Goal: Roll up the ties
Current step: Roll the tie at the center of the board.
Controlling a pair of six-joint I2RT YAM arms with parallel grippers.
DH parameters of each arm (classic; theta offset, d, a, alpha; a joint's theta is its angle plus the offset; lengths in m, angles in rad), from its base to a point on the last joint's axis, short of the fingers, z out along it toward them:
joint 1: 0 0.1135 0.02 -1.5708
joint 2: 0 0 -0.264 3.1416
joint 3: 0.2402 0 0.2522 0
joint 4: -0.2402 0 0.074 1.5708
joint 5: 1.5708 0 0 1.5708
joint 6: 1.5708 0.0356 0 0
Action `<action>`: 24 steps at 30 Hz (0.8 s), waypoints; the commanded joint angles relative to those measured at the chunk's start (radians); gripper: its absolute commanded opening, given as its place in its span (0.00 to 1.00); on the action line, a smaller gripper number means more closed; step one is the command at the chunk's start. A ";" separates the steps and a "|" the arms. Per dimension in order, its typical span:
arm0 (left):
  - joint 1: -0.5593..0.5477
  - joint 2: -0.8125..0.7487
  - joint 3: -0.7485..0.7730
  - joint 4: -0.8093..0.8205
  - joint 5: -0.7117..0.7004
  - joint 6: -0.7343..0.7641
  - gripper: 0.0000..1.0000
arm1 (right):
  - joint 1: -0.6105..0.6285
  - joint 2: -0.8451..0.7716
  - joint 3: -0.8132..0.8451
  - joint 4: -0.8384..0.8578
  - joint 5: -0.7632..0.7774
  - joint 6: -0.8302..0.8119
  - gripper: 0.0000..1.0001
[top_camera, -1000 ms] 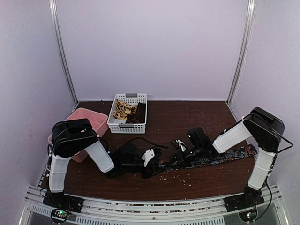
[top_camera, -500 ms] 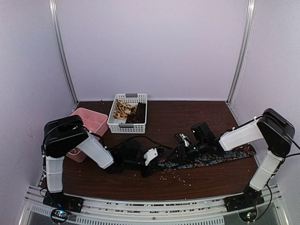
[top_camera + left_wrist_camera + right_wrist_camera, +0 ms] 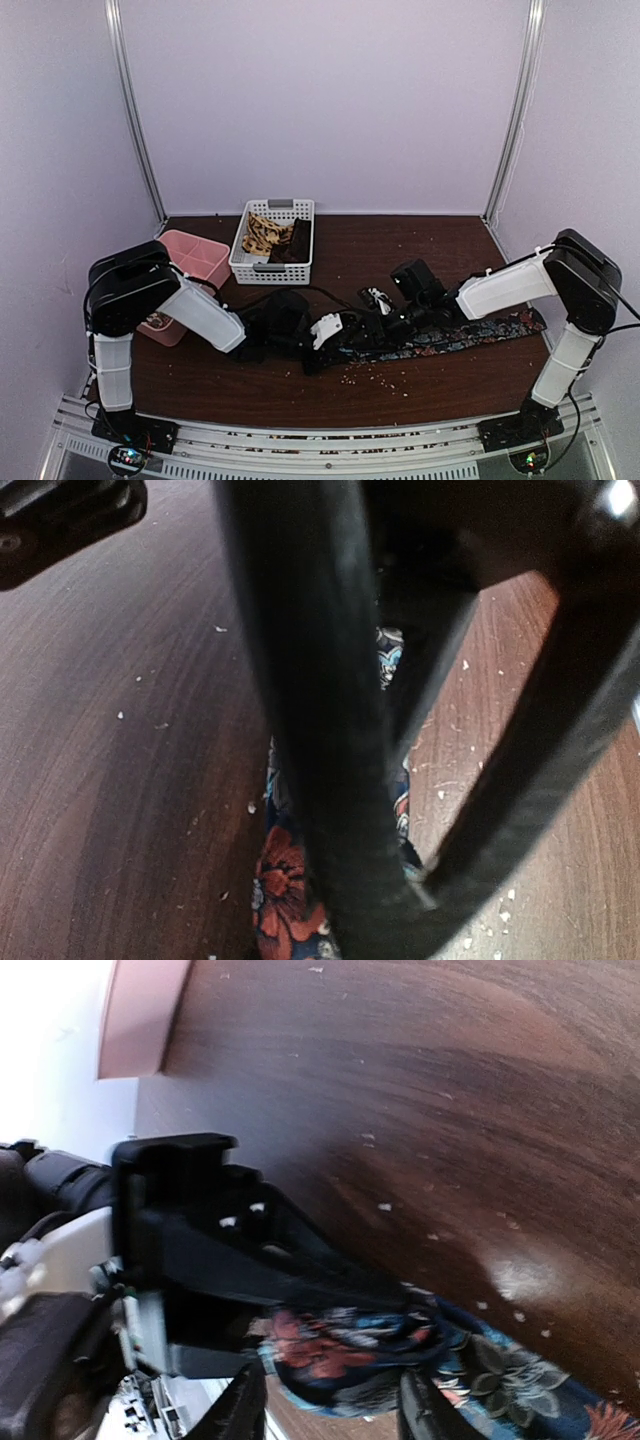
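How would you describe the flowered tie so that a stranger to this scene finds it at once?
Look at the dark wooden table, at its front right part. A long floral tie lies stretched out there, dark with red and blue flowers. The tan tie and brown tie sit in the white basket instead.

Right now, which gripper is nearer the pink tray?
Left. The left gripper is right of the pink tray, clamped on the floral tie at its left end. The right gripper stands open just beyond it, farther right.
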 commanded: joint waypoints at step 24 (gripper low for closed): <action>0.005 -0.382 -0.359 0.422 -0.353 -0.095 0.98 | -0.001 0.028 -0.001 -0.045 0.035 -0.058 0.00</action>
